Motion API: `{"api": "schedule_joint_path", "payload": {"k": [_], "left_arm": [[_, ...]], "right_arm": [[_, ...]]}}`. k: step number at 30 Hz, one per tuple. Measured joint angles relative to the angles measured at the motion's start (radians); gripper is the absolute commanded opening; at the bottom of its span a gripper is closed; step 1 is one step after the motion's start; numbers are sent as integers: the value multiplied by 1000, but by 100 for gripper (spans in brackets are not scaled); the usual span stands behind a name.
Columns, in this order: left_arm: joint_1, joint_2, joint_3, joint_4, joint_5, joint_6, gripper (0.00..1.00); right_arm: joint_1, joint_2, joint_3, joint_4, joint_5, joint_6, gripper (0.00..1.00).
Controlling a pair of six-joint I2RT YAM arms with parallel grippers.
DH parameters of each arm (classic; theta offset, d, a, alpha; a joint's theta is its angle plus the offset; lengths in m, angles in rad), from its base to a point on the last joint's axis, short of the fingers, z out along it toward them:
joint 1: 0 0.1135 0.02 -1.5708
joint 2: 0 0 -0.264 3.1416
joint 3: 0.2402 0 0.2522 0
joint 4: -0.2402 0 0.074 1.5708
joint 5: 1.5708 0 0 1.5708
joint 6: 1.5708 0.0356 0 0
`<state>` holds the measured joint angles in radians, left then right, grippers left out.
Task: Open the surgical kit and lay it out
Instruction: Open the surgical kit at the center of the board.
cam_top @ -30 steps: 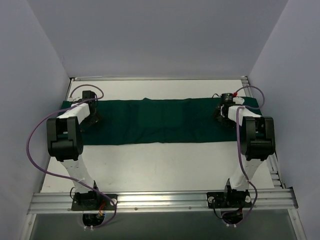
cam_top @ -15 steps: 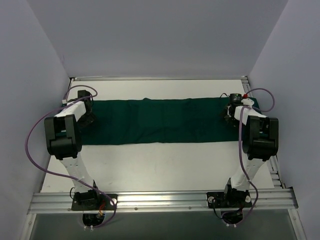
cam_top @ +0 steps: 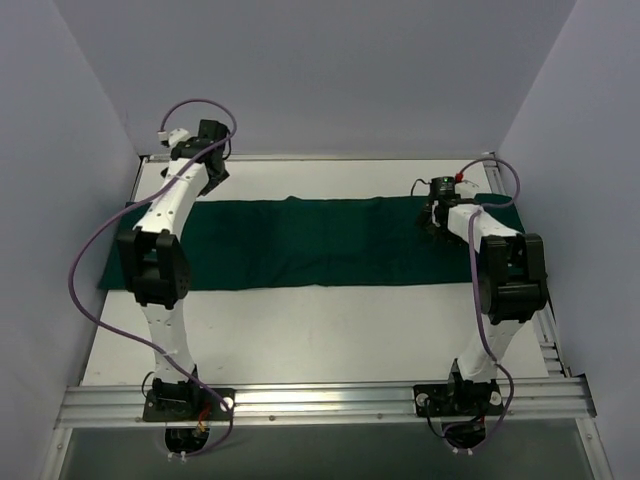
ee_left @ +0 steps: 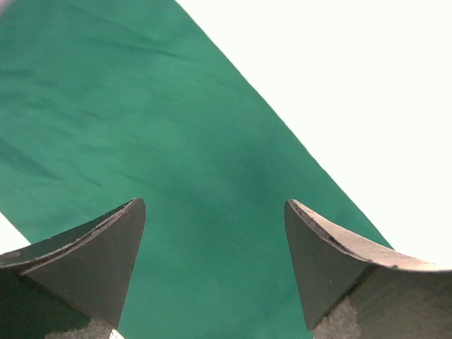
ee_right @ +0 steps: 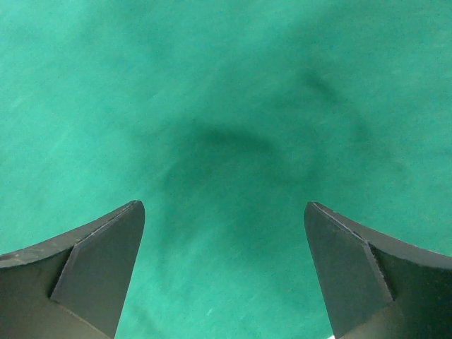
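From the top camera, the green cloth wrap (cam_top: 300,245) lies as one long folded strip across the white table (cam_top: 320,330), running nearly from the left edge to the right edge and closer to the far side than to my bases. It is closed over itself, so I cannot tell what lies inside it. Along its far edge, a little left of the middle, there is a small bump. My left gripper (cam_top: 208,140) is lifted high at the far left corner, above the far rim of the table and apart from the cloth. My right gripper (cam_top: 433,212) is low over the right end of the strip, but whether it touches the cloth I cannot tell from here.

In the left wrist camera my two fingers (ee_left: 92,258) stand wide apart with nothing between them. Below the gap runs the wrap as a slanting green band, with bare table to the upper right and a sliver of it at the lower left.

In the right wrist camera the fingers (ee_right: 88,265) are also spread wide and hold nothing. Green cloth fills the whole view, close beneath the tips, with a soft dark patch near the middle that may be shadow or a crease.
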<state>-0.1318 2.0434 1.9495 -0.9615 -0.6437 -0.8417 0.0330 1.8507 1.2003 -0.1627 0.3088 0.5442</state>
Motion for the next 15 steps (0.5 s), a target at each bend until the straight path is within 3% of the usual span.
{"api": "schedule_joint_path", "payload": {"k": [5,15], "left_arm": [[-122,132,198,-98,-24,-30,85],[-217,380,461,-191,-25,-35,80]], "right_arm": [[55,-15,3,2,-21,-56,91],[154,-18,2,40,-55,-137,91]]}}
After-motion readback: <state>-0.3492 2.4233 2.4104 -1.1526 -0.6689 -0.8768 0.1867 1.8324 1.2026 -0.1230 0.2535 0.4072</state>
